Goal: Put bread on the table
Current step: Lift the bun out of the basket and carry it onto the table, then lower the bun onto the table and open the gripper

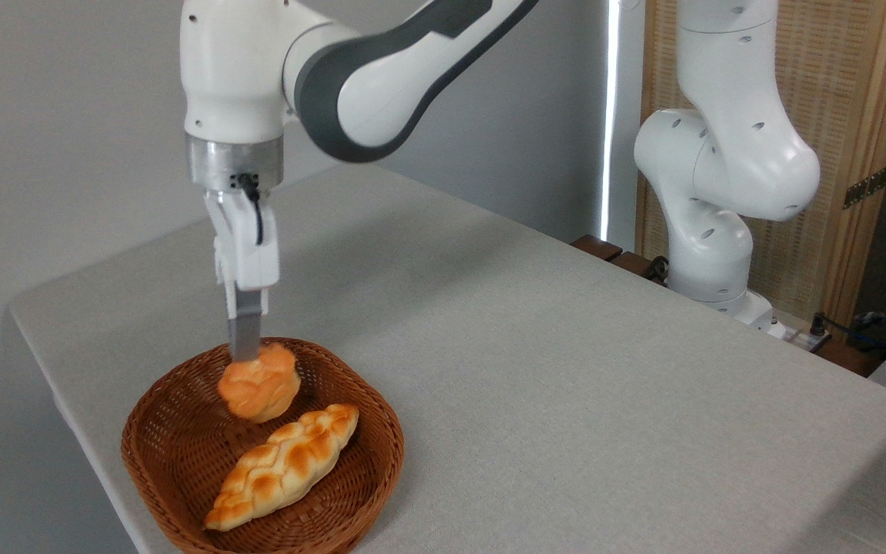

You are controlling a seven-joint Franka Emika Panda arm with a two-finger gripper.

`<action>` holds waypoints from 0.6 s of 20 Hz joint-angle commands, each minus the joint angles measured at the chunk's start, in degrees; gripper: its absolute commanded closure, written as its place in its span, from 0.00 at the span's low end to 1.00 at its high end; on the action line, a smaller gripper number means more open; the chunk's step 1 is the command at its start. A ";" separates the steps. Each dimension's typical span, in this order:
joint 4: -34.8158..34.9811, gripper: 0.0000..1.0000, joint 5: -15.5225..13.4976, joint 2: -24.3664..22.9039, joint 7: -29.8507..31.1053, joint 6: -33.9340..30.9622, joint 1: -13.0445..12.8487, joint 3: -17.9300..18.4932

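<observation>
The bread (260,385), a small orange-golden bun with a lumpy top, hangs tilted just above the floor of the brown wicker basket (366,469). My gripper (245,355) reaches straight down from above and is shut on the bun's top; only one grey finger shows, edge-on. The grey table (566,369) spreads out to the right of the basket.
A longer braided golden loaf (283,468) lies diagonally in the basket's front half. The arm's white base (708,254) stands at the table's far right edge. The table's left edge and rounded corner lie just to the left of the basket.
</observation>
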State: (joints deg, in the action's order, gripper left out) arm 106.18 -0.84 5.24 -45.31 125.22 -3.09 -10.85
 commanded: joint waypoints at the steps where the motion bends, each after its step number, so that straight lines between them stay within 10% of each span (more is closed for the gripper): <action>1: 0.95 0.97 -5.22 -6.90 -1.00 -9.61 0.01 1.88; 7: 4.19 0.93 -5.40 -12.44 -0.83 -19.31 -0.43 2.94; 12: 11.76 0.60 -4.97 -14.56 -1.09 -18.26 -4.12 2.86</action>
State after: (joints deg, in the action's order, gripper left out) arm 113.19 -5.00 -7.21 -45.32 105.89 -5.02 -8.54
